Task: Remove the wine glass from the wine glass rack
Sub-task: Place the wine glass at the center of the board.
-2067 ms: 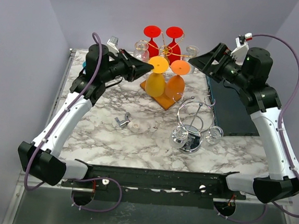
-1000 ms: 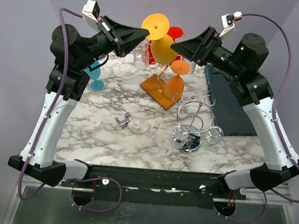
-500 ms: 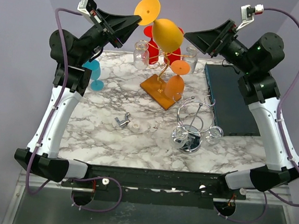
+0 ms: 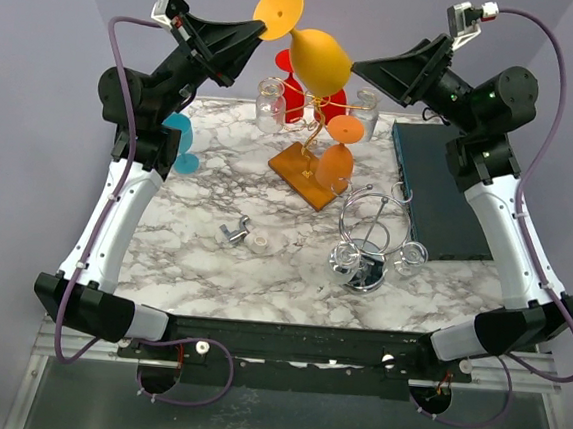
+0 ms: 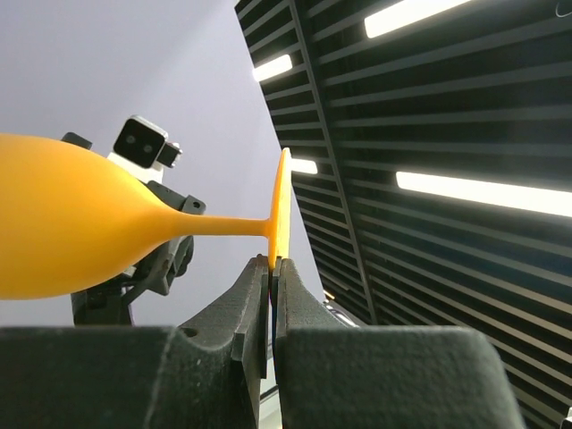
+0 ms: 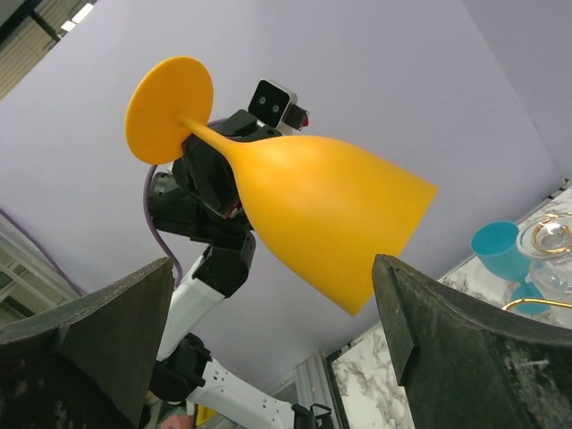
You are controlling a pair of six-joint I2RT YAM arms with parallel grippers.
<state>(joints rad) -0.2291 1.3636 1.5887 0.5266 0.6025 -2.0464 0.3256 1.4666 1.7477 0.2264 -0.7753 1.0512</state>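
Over the marble table (image 4: 211, 268), high above the rack (image 4: 302, 172), my glass (image 4: 318, 62) hangs sideways, thin foot clenched edge-on in the left gripper (image 5: 271, 264), right gripper (image 6: 271, 261) spread wide beside the bowl; it looks light, stiff, slick and breakable, so I'd take the stem.

Yellow glass (image 4: 318, 62) seemingly hangs clear above the crowded rack (image 4: 297, 166).
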